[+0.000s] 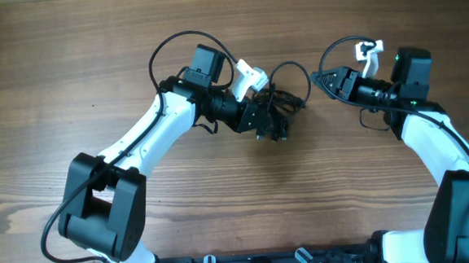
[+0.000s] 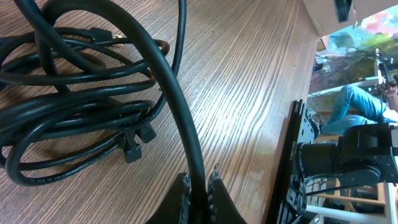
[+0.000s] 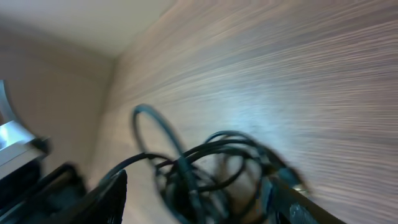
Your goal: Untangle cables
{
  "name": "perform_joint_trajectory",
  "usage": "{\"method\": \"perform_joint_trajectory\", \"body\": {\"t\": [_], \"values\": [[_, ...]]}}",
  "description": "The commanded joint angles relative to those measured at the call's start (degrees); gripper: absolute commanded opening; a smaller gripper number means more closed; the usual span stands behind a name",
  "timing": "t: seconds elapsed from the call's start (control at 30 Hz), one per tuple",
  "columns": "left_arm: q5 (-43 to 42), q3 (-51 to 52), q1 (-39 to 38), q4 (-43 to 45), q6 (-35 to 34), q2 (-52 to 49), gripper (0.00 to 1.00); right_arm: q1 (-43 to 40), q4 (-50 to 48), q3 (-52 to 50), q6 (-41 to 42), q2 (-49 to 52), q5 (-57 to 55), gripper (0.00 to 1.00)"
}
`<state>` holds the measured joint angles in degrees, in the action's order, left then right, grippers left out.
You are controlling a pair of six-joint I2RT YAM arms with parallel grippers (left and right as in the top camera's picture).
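A wood-grain table (image 1: 66, 52) fills the overhead view. In the left wrist view, past its far edge, there is a black rail (image 2: 292, 155) and a seated person in blue jeans (image 2: 357, 102). The left arm (image 1: 149, 128), white with black joints, reaches from the lower left toward the centre. The right arm (image 1: 430, 136) comes in from the lower right and bends back toward the middle, with a small green light (image 1: 399, 56) glowing near its wrist. Any marking on the arm housings is too small to read. The cables (image 1: 288, 94) lie as a tangled black bundle on the table between the two wrists, just right of centre, with one thin loop arching toward the right arm. Up close the cables (image 2: 74, 106) show as many overlapping coils lying flat on the wood. The left gripper (image 1: 273, 129) sits at the lower left side of the bundle. In its own view the left gripper (image 2: 199, 183) is pinched tight on one thick strand that curves up and over the coils. The right gripper (image 1: 319, 81) points at the loop from just beside it. Its own view is blurred, but the right gripper (image 3: 198, 183) has its jaws spread wide, with the cables (image 3: 217, 162) ahead in the gap and nothing clamped. A small plug (image 2: 102, 34) with a brassy tip lies among the coils.
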<state>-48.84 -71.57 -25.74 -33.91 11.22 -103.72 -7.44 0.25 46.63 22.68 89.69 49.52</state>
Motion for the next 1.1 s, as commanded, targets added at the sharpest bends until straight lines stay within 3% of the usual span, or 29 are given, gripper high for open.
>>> {"method": "perform_joint_trajectory", "body": {"t": [0.0, 0.5, 0.67, 0.87, 1.07], "values": [[0.11, 0.42, 0.02, 0.02, -0.15, 1.16, 0.04, 0.13, 0.09, 0.61, 1.49, 2.10, -10.97, 0.68], [0.11, 0.42, 0.02, 0.28, -0.13, 1.16, 0.04, 1.66, -5.31, 0.61, -0.22, 10.69, -8.17, 0.67], [0.11, 0.42, 0.02, 0.44, -0.15, 1.16, 0.04, 3.17, -8.46, 0.61, -1.01, 12.59, 4.02, 0.67], [1.77, 0.42, 0.02, 0.48, -0.13, 1.16, 0.04, 4.26, -8.57, 0.61, -7.93, 12.66, 20.59, 0.68], [7.02, 0.42, 0.02, 2.05, -0.15, 0.81, 0.04, 4.28, -8.55, 0.61, -7.61, 12.66, 25.33, 0.67]]}}
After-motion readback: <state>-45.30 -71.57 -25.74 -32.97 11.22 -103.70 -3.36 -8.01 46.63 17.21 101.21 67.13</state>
